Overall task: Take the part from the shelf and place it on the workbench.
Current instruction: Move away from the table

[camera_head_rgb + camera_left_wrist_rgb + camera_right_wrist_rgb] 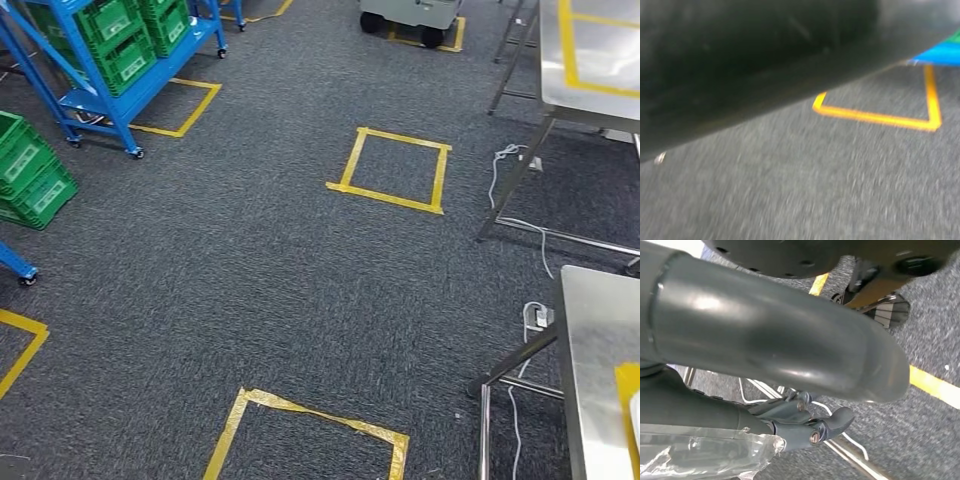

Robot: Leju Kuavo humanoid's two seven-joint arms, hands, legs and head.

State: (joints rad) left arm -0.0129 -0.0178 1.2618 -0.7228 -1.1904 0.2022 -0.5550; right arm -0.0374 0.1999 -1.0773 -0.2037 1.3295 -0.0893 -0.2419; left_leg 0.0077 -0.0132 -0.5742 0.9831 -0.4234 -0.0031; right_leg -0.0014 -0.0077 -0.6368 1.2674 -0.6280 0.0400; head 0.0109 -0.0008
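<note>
In the right wrist view my right hand [791, 405] is empty, with clear crinkled plastic wrap [708, 455] on the hand itself. Its thick grey thumb [772, 340] lies across one side and its darker fingers [821, 429] reach out empty. In the head view the steel workbench [596, 360] stands at the near right, with a yellow marking [626, 395] near its right side. The blue shelf [90, 100] with green crates [121, 45] stands at the far left.
A second steel table [585, 70] stands at the far right, with white cables [521, 220] on the carpet between the tables. Yellow tape squares [392, 165] [302, 430] mark the grey carpet. Green crates [30, 175] are stacked at the left edge. A wheeled cart [411, 18] stands at the back.
</note>
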